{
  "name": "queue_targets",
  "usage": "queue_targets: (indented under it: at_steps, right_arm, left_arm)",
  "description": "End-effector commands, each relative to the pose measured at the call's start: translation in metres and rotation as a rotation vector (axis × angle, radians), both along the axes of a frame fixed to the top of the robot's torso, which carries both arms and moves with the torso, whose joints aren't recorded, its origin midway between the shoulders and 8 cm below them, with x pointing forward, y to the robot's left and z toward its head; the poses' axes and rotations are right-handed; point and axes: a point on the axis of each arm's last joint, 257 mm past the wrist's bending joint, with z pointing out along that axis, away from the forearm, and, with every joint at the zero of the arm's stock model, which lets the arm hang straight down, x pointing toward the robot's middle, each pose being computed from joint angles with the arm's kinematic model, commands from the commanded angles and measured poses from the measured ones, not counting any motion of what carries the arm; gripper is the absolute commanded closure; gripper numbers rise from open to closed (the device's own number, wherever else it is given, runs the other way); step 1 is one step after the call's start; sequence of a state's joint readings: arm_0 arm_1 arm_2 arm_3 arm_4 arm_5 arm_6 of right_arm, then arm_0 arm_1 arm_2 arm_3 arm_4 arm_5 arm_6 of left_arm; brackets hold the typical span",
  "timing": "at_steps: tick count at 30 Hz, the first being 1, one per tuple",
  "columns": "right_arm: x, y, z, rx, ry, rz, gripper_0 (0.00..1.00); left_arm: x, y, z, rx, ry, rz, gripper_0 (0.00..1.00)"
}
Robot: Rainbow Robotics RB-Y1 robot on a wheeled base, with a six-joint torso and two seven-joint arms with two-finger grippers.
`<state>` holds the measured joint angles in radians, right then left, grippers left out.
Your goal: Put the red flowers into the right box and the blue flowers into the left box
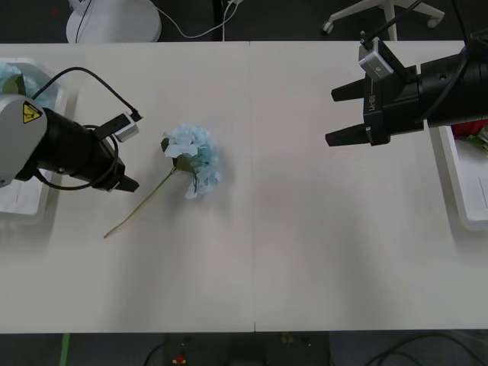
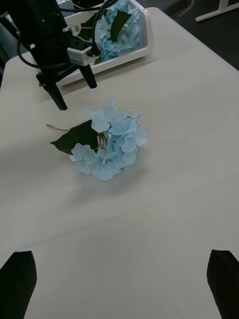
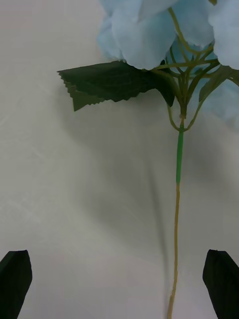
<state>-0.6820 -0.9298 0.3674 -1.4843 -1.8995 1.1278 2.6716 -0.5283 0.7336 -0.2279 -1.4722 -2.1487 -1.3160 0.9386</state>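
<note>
One blue flower (image 1: 195, 158) lies on the table left of centre, and its thin stem (image 1: 141, 204) runs toward the front left. My left gripper (image 1: 126, 181) hovers open just left of the stem. In the left wrist view the stem (image 3: 176, 234) lies between its open fingers. More blue flowers (image 1: 11, 76) rest in the left box (image 1: 24, 200). My right gripper (image 1: 340, 114) hangs open above the table's right part, far from the bloom (image 2: 110, 140). A bit of red flower (image 1: 476, 126) shows in the right box (image 1: 450, 169), mostly hidden by the right arm.
Bare tabletop stretches between the flower and the right box. Chair and stand bases sit on the floor beyond the far table edge. In the right wrist view, the left gripper (image 2: 74, 90) stands between the bloom and the left box (image 2: 145, 30).
</note>
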Motion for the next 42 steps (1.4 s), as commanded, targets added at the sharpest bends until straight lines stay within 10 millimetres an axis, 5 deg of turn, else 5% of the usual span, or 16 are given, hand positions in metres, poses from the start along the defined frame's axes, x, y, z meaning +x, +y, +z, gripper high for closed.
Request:
queue_targets:
  at_steps: [1,11,31,34,35,36,38,42]
  right_arm:
    - [-0.001,0.014,0.027,0.012,-0.082,0.049,0.01]
    - [-0.001,0.014,0.027,0.012,-0.082,0.049,0.0]
    - [-0.001,0.014,0.027,0.012,-0.082,0.049,0.01]
    - [-0.001,0.014,0.027,0.012,-0.082,0.049,0.01]
    - [-0.001,0.014,0.027,0.012,-0.082,0.049,0.01]
    - [-0.001,0.014,0.027,0.012,-0.082,0.049,0.01]
    - [-0.001,0.014,0.027,0.012,-0.082,0.049,0.01]
    - [-0.001,0.014,0.027,0.012,-0.082,0.049,0.01]
  left_arm:
    - [0.002,-0.03,0.001,-0.003,0.006,-0.007,0.0]
    - [-0.008,-0.046,-0.022,0.033,0.038,-0.025,0.0]
    - [0.003,-0.07,-0.052,0.104,0.018,0.026,0.0]
    - [0.005,-0.067,-0.056,0.12,0.017,0.038,0.17]
    - [0.005,-0.066,-0.056,0.121,0.018,0.041,0.4]
    - [0.005,-0.066,-0.056,0.122,0.018,0.042,0.5]
    - [0.006,-0.065,-0.056,0.124,0.015,0.046,1.0]
    - [0.006,-0.062,-0.059,0.131,0.018,0.05,1.0]
